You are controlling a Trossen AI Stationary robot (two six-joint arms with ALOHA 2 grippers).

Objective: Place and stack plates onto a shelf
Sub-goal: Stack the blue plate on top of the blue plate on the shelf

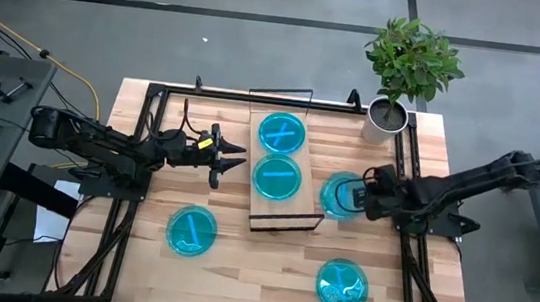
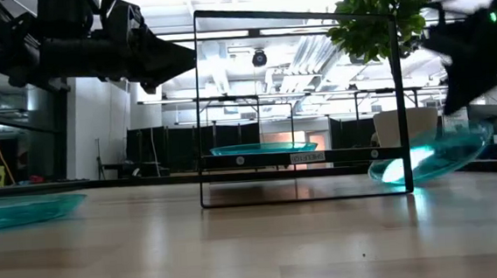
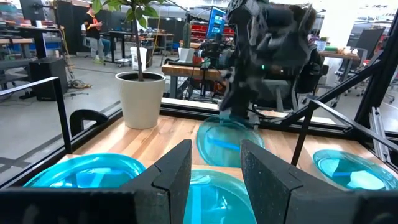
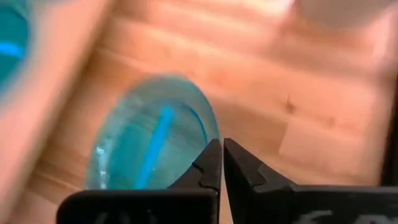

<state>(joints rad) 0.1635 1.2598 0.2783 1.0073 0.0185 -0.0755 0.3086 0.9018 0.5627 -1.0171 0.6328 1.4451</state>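
Observation:
The shelf [image 1: 284, 213] is a light-wood board with a thin black frame, standing mid-table. Two cyan plates lie flat on it, one farther [image 1: 282, 132] and one nearer [image 1: 276, 176]. My right gripper [image 1: 368, 198] is shut on a third plate [image 1: 339, 194] just right of the shelf. In the low view that plate [image 2: 430, 157] is tilted. Two more plates lie flat on the table, near-left [image 1: 191, 230] and near-right [image 1: 342, 285]. My left gripper [image 1: 232, 160] hovers open to the left of the shelf, pointing at it and touching nothing. My right gripper pinches the plate's rim [image 4: 205, 134] on its right side between the two fingertips, coming from the table's right and slanting down. The plate tilts, its held side [image 2: 480, 131] raised and its opposite edge [image 2: 381, 175] low at the table; whether that edge touches, I cannot tell.
A potted plant [image 1: 406, 70] stands at the far right corner. A black frame [image 1: 155, 94] runs along the table's edges. The shelf's upright end frame [image 2: 298, 100] rises above the board. Bare wood lies between the two near plates [image 1: 267, 271].

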